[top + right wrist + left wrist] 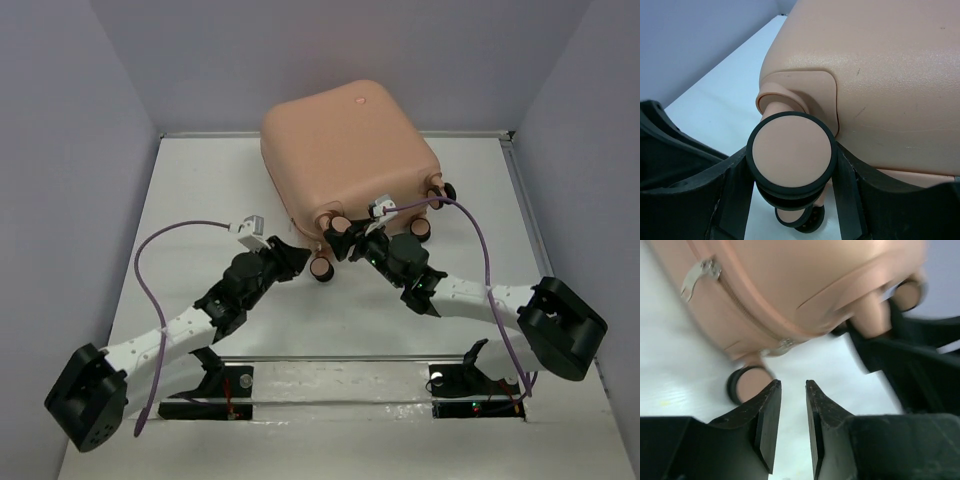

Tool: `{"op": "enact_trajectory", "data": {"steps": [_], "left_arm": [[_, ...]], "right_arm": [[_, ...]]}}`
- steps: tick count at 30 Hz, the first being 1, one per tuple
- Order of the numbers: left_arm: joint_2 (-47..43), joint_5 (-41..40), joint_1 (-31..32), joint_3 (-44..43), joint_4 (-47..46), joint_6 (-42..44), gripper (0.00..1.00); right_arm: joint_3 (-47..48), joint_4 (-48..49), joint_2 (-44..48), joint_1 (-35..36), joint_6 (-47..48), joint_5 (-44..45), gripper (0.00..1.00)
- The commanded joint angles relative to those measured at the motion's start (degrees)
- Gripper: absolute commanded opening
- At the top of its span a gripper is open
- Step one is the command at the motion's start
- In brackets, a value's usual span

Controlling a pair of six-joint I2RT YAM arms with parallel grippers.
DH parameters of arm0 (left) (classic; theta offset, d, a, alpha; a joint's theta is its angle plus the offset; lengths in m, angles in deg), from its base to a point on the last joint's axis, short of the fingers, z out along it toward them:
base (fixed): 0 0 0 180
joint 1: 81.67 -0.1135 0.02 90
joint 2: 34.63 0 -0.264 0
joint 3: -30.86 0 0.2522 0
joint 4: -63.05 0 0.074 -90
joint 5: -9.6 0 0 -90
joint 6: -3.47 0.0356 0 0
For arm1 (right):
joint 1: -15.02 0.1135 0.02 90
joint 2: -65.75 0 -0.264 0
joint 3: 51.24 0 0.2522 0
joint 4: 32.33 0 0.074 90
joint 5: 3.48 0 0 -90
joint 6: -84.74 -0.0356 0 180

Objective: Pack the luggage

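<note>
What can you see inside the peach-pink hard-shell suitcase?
Nothing. The peach-pink hard-shell suitcase looks shut, its zip seam closed, so the shell hides any contents. Only its outside shows, with a pink-and-black caster wheel in the right hand.

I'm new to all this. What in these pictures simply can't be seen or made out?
- Inside of the luggage: the closed shell hides it in every view.
- Left wrist view: blur smears the zipper pull.
- Right wrist view: the right gripper covers the sides of the caster wheel; the frame's top and right edges cut off the shell.
- Top view: the left gripper is too small to judge its opening.
</note>
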Motion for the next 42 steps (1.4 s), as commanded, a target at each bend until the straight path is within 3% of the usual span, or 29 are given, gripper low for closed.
{"op": "enact_trajectory", "data": {"steps": [1, 5, 12, 19, 25, 30, 31, 42], "left_arm": [[8.2, -5.4, 3.4, -2.5, -2.4, 8.4, 0.37], [16.9, -8.1, 7.1, -6.5, -5.3, 12.4, 0.39], [24.0, -11.9, 8.4, -11.9, -7.8, 16.3, 0.61], [28.2, -16.6, 8.5, -14.1, -8.2, 18.6, 0.59], [30.3, -20.5, 9.3, -16.0, -8.4, 21.0, 0.48], [31.3, -22.8, 9.4, -16.7, -8.2, 21.3, 0.21], [31.0, -23.4, 9.4, -16.6, -8.1, 21.8, 0.07], [25.3, -32.3, 8.3, -11.6, 1.6, 19.5, 0.06]], "right_arm": [[2.9, 3.8, 2.2, -1.3, 1.9, 4.0, 0.07], [3.2, 3.3, 2.2, -1.3, 1.7, 3.4, 0.07], [4.0, 2.1, 2.1, -1.3, 1.9, 2.4, 0.07], [4.0, 2.1, 1.7, -1.3, 0.8, 1.5, 0.07], [3.6, 2.1, 1.7, -1.3, 0.3, 1.1, 0.07], [2.9, 2.5, 1.9, -1.3, 0.0, 1.3, 0.07], [2.7, 2.6, 2.1, -1.3, 0.2, 1.4, 0.07], [-0.5, -0.3, 8.9, -1.3, 2.8, 3.5, 0.07]]}}
